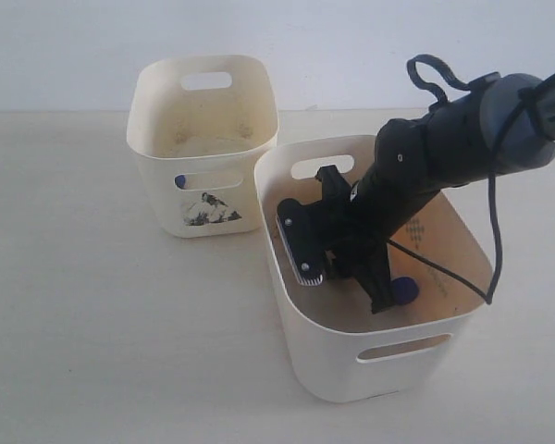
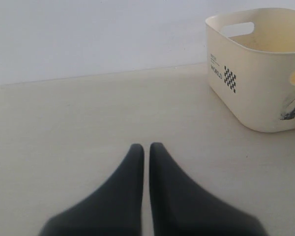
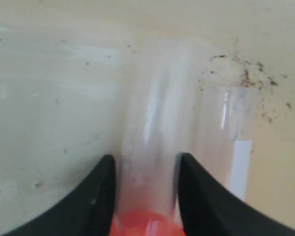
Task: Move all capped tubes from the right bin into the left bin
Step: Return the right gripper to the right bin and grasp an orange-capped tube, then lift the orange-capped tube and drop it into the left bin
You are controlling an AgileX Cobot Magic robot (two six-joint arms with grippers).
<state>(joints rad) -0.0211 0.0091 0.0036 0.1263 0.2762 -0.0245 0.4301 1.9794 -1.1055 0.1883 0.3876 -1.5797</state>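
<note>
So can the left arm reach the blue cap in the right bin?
Probably not yet: the right arm crowds the right bin beside the blue cap, and the left gripper is outside, over bare table.

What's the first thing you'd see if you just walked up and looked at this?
The big black arm poking down into the nearer bin. Up close, its hand pinches a clear tube with an orange cap. Behind, on the left, stands a second bin with a black drawing.

Plain tabletop and blank white wall suggest a lab bench.
</note>
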